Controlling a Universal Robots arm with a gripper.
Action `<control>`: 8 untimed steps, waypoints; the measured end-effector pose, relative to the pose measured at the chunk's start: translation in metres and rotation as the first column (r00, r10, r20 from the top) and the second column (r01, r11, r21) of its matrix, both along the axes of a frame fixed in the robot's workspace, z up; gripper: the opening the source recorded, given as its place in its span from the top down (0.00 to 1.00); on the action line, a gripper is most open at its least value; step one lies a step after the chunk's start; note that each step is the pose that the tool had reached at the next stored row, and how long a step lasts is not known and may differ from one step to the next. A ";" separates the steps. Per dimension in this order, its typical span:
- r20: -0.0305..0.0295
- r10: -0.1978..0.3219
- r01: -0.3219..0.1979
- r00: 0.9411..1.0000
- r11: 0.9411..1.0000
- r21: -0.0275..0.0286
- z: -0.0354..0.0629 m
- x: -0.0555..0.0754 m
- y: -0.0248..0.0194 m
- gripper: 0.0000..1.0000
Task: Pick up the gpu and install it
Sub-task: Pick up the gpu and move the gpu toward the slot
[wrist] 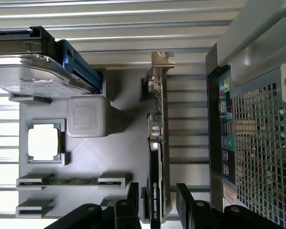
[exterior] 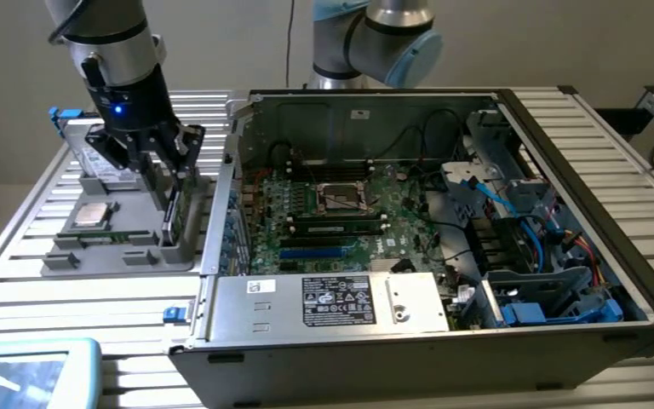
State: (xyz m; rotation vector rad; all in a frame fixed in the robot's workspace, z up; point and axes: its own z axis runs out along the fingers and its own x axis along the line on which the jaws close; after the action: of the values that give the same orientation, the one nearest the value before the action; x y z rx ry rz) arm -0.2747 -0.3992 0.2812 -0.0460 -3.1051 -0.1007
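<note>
The gripper [exterior: 166, 181] [wrist: 158, 194] is hovering low over a grey holder [exterior: 123, 257] [wrist: 126, 157]. The holder is sitting on the slatted worktop [exterior: 31, 285] near its edge on the exterior view's left, just beside the open computer case [exterior: 599, 179] [wrist: 257, 143]. The gpu [exterior: 173, 213] [wrist: 155, 157] is standing on edge in the holder's slot nearest the case (its silvery bracket [wrist: 162, 59] at the far end from the jaws). The jaws are standing spread, one on each side of the card's near end, with a gap showing on both sides. A hard drive [exterior: 98, 162] [wrist: 28, 71] and a processor [exterior: 91, 215] [wrist: 44, 141] are also resting in the holder.
</note>
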 end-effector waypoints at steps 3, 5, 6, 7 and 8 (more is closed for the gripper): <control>0.000 0.001 -0.001 1.000 1.000 0.016 -0.0032 0.000 -0.0005 0.56; 0.000 0.001 -0.001 1.000 1.000 0.020 -0.0067 0.000 -0.0005 0.56; 0.000 0.002 -0.002 1.000 1.000 0.021 -0.0085 0.000 -0.0005 0.56; 0.000 0.002 -0.002 1.000 1.000 0.022 -0.0104 0.000 -0.0006 0.56; 0.000 0.002 -0.002 1.000 1.000 0.023 -0.0122 0.000 -0.0006 0.56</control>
State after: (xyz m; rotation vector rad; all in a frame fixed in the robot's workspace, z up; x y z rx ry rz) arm -0.2747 -0.3998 0.2690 -0.0424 -3.1033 -0.1359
